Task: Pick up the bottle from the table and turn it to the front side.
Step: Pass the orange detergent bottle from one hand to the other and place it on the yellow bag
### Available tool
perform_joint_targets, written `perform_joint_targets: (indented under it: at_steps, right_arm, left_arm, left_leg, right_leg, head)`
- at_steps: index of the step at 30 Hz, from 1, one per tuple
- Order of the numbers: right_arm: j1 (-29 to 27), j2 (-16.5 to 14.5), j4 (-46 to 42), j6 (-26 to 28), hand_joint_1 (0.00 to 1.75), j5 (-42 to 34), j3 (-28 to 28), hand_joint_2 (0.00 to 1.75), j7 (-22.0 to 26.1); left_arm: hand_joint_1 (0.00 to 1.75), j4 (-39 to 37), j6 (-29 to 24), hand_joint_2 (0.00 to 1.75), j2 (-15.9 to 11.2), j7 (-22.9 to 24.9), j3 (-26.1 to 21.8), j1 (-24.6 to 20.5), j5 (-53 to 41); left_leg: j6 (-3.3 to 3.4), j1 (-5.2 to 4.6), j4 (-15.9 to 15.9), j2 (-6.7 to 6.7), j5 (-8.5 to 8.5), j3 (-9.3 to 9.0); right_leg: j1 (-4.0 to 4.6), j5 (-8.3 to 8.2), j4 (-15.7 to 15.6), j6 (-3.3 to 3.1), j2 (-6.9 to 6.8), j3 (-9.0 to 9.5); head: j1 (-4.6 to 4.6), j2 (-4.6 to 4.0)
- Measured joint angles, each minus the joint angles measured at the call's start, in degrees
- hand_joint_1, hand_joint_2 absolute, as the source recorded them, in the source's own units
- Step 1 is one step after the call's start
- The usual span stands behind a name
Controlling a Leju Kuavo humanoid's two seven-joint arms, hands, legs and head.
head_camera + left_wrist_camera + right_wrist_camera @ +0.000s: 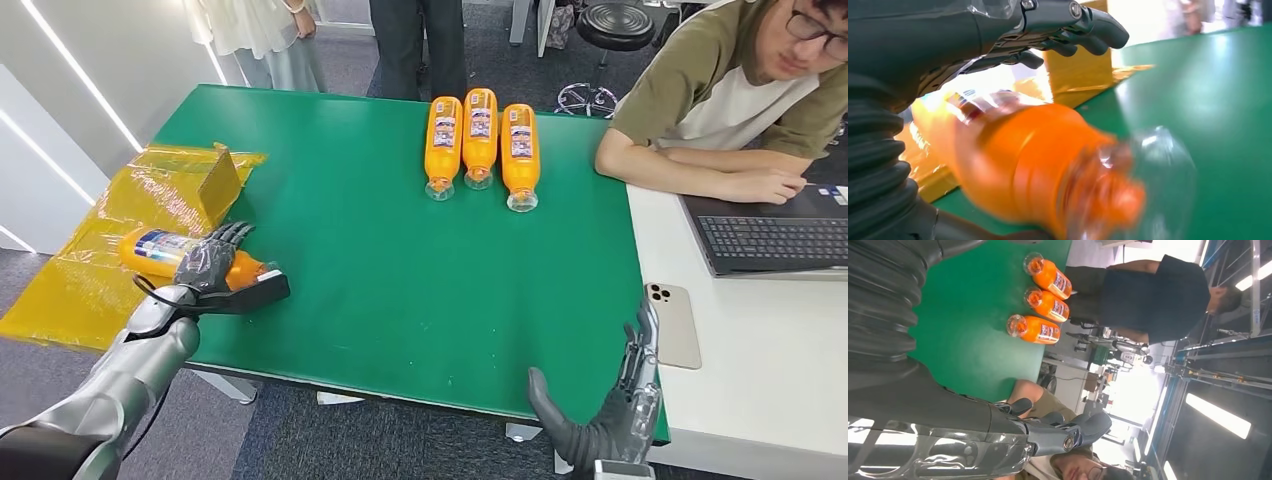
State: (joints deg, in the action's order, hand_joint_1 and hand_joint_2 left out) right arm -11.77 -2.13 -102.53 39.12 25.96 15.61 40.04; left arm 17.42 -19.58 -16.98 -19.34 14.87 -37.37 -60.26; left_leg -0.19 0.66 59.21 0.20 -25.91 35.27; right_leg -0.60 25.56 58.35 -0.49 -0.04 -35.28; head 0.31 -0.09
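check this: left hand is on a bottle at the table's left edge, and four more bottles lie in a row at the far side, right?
Not quite. The head view shows three bottles in the far row, not four. The rest holds: the left hand is open on a bottle at the left edge of the table.

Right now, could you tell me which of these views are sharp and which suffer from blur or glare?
Head view: sharp and evenly lit, the left robot hand on the bottle clear. Left wrist view: the bottle is smeared and out of focus, with background glare. Right wrist view: the three bottles crisp, ceiling lights bright.
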Motion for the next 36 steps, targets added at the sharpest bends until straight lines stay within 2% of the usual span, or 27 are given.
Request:
perform_joint_targets:
  at_steps: [2,6,9,11,13,15,17,22,26,29,32,36]
  right_arm:
    - [-0.58,0.01,-0.53,0.00,0.00,0.11,-0.04,1.75,0.00]
    - [-1.81,-0.02,-1.64,0.00,0.00,1.07,-0.13,1.75,0.01]
    - [-2.68,-0.20,-2.48,0.00,0.00,1.77,-0.16,1.75,0.02]
    - [-3.18,-0.37,-2.99,0.00,0.00,1.85,-0.15,1.75,0.02]
    - [-3.53,-0.48,-3.40,0.00,0.00,1.42,-0.12,1.75,0.02]
    - [-3.82,-0.54,-3.65,0.00,0.00,0.71,-0.06,1.75,0.02]
    - [-3.80,-0.54,-3.71,0.00,0.00,-0.04,-0.01,1.75,0.02]
    - [-3.00,-0.51,-3.67,0.00,0.00,-1.20,0.05,1.75,0.02]
    - [-2.53,-0.52,-3.46,0.00,0.00,-1.23,0.32,1.75,0.02]
    - [-2.10,-0.54,-2.96,0.00,0.00,-1.61,0.69,1.75,0.02]
    - [-1.66,-0.78,-2.45,-0.01,0.00,-2.10,0.99,1.75,0.02]
    - [-1.44,-1.54,-2.02,-0.01,0.00,-2.53,1.17,1.75,0.02]
  left_arm:
    - [0.00,0.01,-3.55,1.75,-0.31,-0.03,-2.67,1.59,2.43]
    - [0.00,0.58,-16.91,1.75,-0.50,-3.08,-9.77,5.07,8.49]
    - [0.00,4.87,-19.89,1.75,0.71,-10.46,-17.79,7.80,9.12]
    - [0.00,13.17,-20.15,1.75,3.38,-17.15,-25.72,10.77,10.36]
    - [0.00,23.86,-20.44,1.75,6.51,-20.07,-32.57,14.04,15.67]
    - [0.00,33.62,-20.60,1.75,9.23,-20.48,-36.22,16.81,22.34]
    - [0.00,42.10,-20.68,1.75,11.84,-20.64,-37.54,19.18,28.21]
    - [0.00,57.61,-20.70,1.75,17.47,-20.88,-36.63,22.68,37.54]
    - [0.00,65.49,-20.56,1.75,21.09,-20.93,-32.35,23.64,43.51]
    - [0.00,68.57,-19.90,1.75,22.72,-20.94,-25.80,24.26,51.15]
    - [0.00,69.46,-17.04,1.75,23.50,-20.94,-16.62,24.94,57.63]
    - [0.00,69.60,-7.82,1.75,25.51,-20.94,-6.50,26.75,61.07]
  left_leg:
    - [-0.05,0.00,0.00,0.06,-0.04,-0.01]
    - [-0.10,0.01,0.00,0.13,-0.08,-0.02]
    - [-0.10,0.00,0.01,0.11,-0.09,-0.02]
    - [-0.11,-0.01,0.01,0.18,-0.12,-0.03]
    - [-0.15,-0.01,0.01,0.46,-0.24,-0.09]
    - [-0.14,-0.02,0.02,0.69,-0.34,-0.17]
    - [-0.10,-0.03,0.03,0.60,-0.36,-0.19]
    - [-0.07,-0.03,0.03,0.38,-0.38,-0.18]
    - [-0.06,-0.02,0.03,0.24,-0.38,-0.20]
    - [-0.06,-0.02,0.04,0.17,-0.37,-0.22]
    - [-0.04,-0.02,0.04,0.11,-0.36,-0.20]
    - [-0.02,-0.04,0.04,0.12,-0.37,-0.20]
  right_leg:
    - [0.00,0.01,0.00,-0.02,0.06,-0.02]
    - [0.00,0.05,-0.01,-0.03,0.14,-0.07]
    - [0.00,0.08,-0.05,-0.03,0.12,-0.11]
    - [-0.01,0.07,-0.06,-0.04,0.19,-0.10]
    - [-0.02,0.04,-0.06,-0.06,0.45,-0.08]
    - [-0.04,0.04,-0.08,-0.05,0.65,-0.07]
    - [-0.04,0.07,-0.09,-0.01,0.58,-0.01]
    - [-0.04,0.10,-0.10,0.03,0.35,0.07]
    - [-0.04,0.10,-0.10,0.03,0.23,0.12]
    - [-0.04,0.10,-0.10,0.03,0.16,0.15]
    - [-0.04,0.10,-0.10,0.03,0.10,0.18]
    - [-0.06,0.10,-0.10,0.04,0.11,0.20]
  head:
    - [-0.01,0.00]
    - [0.01,0.00]
    - [0.01,0.00]
    - [0.02,0.00]
    - [0.01,0.00]
    - [0.00,0.00]
    - [0.02,0.00]
    - [0.02,0.00]
    - [0.02,0.00]
    - [0.02,0.00]
    - [0.02,0.00]
    - [0.02,0.00]
